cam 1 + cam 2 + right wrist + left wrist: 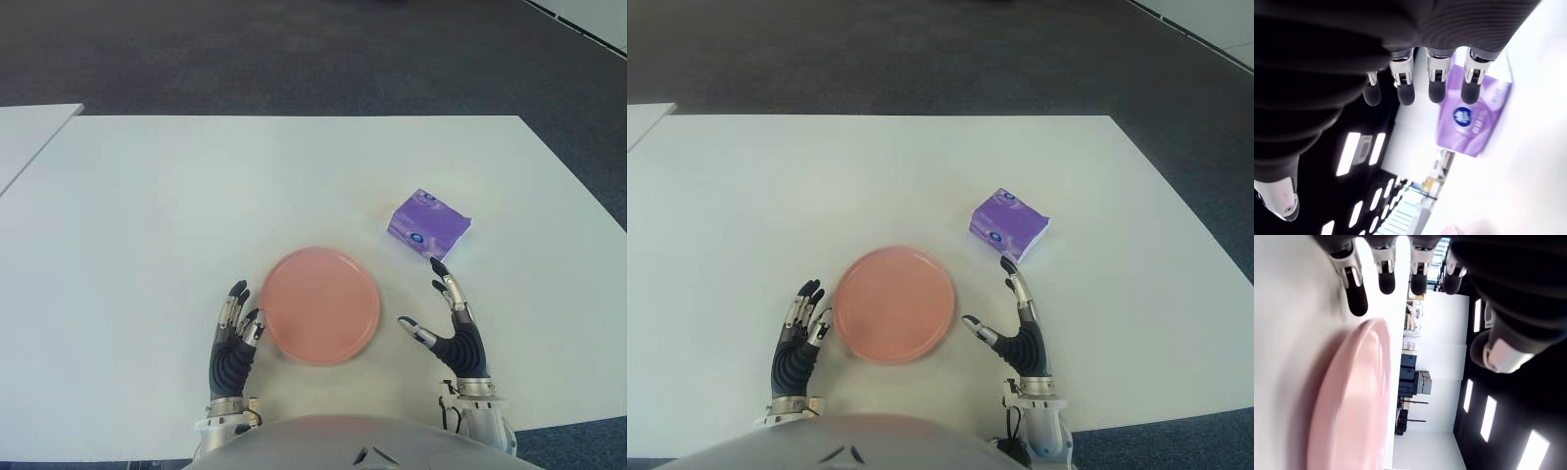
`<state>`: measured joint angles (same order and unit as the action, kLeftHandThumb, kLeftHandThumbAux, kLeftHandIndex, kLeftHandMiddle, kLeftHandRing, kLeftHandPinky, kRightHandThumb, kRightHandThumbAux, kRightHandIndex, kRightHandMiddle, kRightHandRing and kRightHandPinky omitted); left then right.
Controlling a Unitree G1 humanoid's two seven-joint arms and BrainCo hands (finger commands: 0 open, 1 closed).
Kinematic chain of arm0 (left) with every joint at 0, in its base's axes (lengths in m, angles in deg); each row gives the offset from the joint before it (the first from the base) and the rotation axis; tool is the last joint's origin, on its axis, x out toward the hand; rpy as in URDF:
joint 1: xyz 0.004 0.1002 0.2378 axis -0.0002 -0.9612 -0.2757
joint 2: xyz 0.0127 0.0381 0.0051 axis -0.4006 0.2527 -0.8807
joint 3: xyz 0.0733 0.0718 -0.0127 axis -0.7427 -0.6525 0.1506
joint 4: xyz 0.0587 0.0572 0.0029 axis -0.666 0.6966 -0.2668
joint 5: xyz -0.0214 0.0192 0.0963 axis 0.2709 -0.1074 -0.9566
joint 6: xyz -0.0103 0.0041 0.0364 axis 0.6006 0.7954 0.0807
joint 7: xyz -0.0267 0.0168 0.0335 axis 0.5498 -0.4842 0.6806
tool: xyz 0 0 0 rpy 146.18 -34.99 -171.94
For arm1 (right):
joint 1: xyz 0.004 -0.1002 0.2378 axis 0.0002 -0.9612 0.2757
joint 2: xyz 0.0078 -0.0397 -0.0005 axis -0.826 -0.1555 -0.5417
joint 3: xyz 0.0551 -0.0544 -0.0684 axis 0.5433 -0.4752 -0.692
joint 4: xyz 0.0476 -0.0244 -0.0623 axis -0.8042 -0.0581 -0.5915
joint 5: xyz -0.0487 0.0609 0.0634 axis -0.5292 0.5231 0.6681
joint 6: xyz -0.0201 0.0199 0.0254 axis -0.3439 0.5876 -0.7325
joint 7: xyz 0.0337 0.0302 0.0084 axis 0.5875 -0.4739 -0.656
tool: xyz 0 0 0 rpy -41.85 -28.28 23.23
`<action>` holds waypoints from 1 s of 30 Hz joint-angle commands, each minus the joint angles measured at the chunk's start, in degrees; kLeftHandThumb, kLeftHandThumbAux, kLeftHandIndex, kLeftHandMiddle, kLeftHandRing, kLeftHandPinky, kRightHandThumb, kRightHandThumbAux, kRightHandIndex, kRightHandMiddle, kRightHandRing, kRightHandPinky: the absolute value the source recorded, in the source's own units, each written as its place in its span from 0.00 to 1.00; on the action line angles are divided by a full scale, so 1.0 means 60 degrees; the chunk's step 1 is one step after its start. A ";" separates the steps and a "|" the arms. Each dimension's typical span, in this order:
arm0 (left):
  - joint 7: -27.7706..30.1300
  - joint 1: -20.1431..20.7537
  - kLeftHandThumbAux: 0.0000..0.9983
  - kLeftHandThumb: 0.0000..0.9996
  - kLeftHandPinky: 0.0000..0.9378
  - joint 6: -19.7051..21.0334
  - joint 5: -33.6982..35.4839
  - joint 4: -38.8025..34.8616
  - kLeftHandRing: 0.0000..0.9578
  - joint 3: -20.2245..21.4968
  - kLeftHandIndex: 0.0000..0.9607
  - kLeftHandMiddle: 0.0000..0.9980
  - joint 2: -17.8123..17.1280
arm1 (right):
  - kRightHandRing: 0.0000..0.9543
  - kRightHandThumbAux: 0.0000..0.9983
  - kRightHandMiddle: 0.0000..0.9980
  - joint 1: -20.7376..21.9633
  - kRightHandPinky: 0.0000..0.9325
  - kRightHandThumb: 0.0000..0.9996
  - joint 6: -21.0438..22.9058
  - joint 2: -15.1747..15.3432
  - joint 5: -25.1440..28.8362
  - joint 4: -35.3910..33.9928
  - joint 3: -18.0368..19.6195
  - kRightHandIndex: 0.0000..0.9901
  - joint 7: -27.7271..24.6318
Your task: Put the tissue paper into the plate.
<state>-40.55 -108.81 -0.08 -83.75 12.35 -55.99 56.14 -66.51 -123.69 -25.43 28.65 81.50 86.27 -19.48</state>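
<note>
The tissue pack (429,225), purple, lies on the white counter (147,215), apart from the pink plate (320,305) and off to the plate's far right. The plate holds nothing. The right robot hand (453,328) sits just right of the plate, fingers spread and released, holding nothing, its fingertips (1469,92) pointing at the pack and close to it. The left robot hand (234,338) shows just left of the plate, fingers relaxed and holding nothing.

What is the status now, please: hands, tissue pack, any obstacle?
Right hand open, just short of tissue pack. Left hand open beside plate. Plate empty, pack on table. Nothing between them.
</note>
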 commanded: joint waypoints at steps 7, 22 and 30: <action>-0.0179 0.0072 0.60 0.09 0.02 0.0598 0.0112 0.0677 0.04 -0.0058 0.07 0.07 0.0477 | 0.05 0.58 0.09 0.0790 0.00 0.14 -0.0283 0.0457 -0.1490 0.0452 0.0157 0.06 0.0952; -0.0207 0.0293 0.59 0.11 0.03 0.0537 0.0166 0.0923 0.04 -0.0016 0.07 0.07 0.0506 | 0.04 0.62 0.08 0.1405 0.01 0.18 -0.0209 0.0841 -0.2313 0.0336 0.0251 0.06 0.1937; -0.0278 0.0428 0.61 0.11 0.03 0.0410 0.0124 0.1090 0.05 0.0000 0.07 0.07 0.0513 | 0.03 0.60 0.05 0.1760 0.01 0.20 0.1081 0.0797 -0.3583 -0.0726 0.0342 0.04 0.2154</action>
<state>-41.25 -105.85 -0.88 -83.54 14.76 -56.07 56.43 -56.97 -120.86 -20.59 10.50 79.40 88.04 -6.96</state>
